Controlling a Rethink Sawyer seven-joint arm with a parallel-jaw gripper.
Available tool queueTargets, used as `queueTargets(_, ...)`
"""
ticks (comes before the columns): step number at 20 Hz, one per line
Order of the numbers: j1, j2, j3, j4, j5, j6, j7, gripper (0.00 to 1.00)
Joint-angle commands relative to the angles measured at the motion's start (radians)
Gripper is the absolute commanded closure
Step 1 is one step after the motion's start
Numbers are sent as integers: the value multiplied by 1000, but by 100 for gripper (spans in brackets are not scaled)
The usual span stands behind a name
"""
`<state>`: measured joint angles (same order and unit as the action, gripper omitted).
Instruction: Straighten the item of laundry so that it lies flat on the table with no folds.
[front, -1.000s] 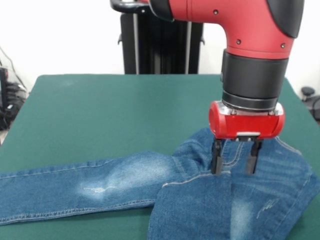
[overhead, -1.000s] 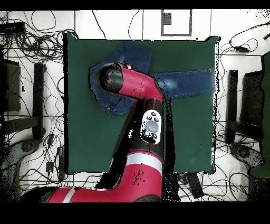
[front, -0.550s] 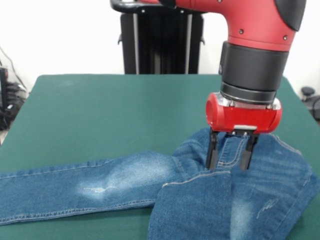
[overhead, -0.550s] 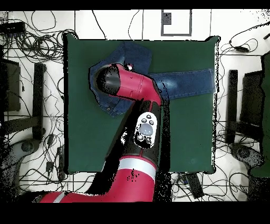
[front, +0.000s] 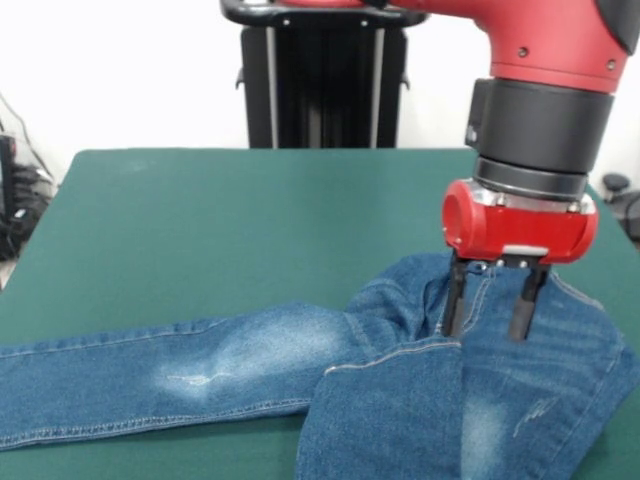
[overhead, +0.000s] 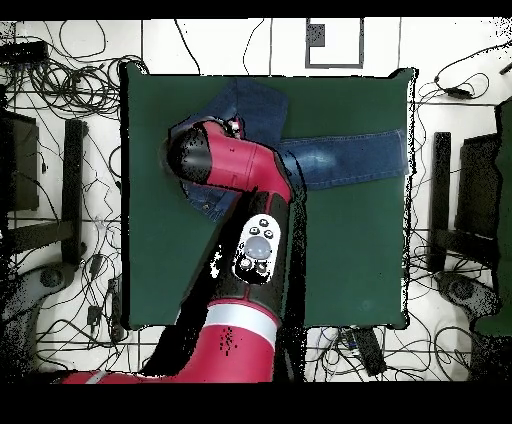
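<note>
The front camera sat low and close across the worktop, facing the arm, which filled the upper right of the frame. The overhead camera looked straight down from high up, taking in the whole worktop and the cabled floor around it. Both views shared the jeans and arm.

The red arm reaches up across the green table and its wrist covers the bunched upper part of the jeans. One denim leg runs flat from the arm out to the table's right edge, and another folded part pokes out above the wrist toward the table's top edge. Cables litter the floor all round the table.
</note>
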<state>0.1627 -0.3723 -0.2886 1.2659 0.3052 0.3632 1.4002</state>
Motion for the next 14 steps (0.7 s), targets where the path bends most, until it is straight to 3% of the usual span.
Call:
queueTargets(1,47,67,49,142,-12,-77,275,0)
queueTargets(14,28,18,80,266,-10,-165,268,0)
